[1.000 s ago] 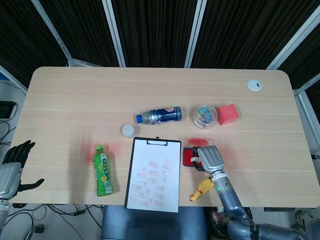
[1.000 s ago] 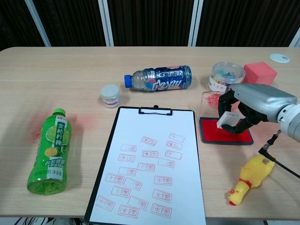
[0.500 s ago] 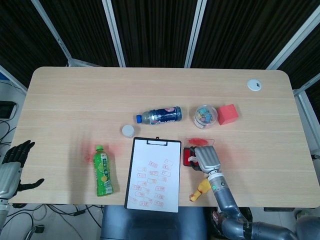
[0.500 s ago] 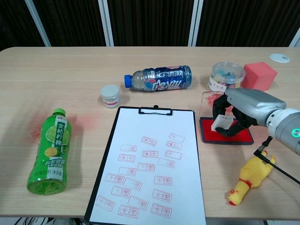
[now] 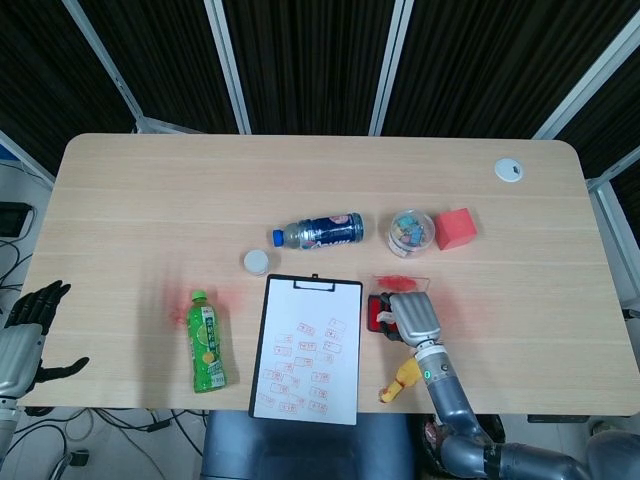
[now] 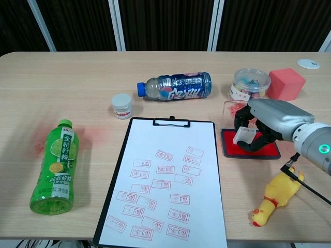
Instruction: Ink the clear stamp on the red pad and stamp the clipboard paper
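Observation:
My right hand [image 6: 269, 122] [image 5: 413, 317] grips the clear stamp [image 6: 243, 137] and holds it down on the red ink pad [image 6: 258, 152] [image 5: 376, 314], right of the clipboard. The clipboard [image 6: 170, 122] [image 5: 313, 285] lies at the table's near middle; its white paper [image 6: 165, 181] [image 5: 305, 350] carries several red stamp marks on its lower half. My left hand [image 5: 30, 325] is open, fingers spread, off the table's left edge, seen only in the head view.
A green bottle [image 6: 54, 168] lies left of the clipboard. A blue bottle [image 6: 176, 86], a small white jar [image 6: 122, 106], a clear tub [image 6: 250, 82] and a red cube [image 6: 286, 83] sit behind. A yellow rubber chicken [image 6: 274, 199] lies near the right front edge.
My right hand has settled lower over the ink pad with the stamp. The left hand has barely moved.

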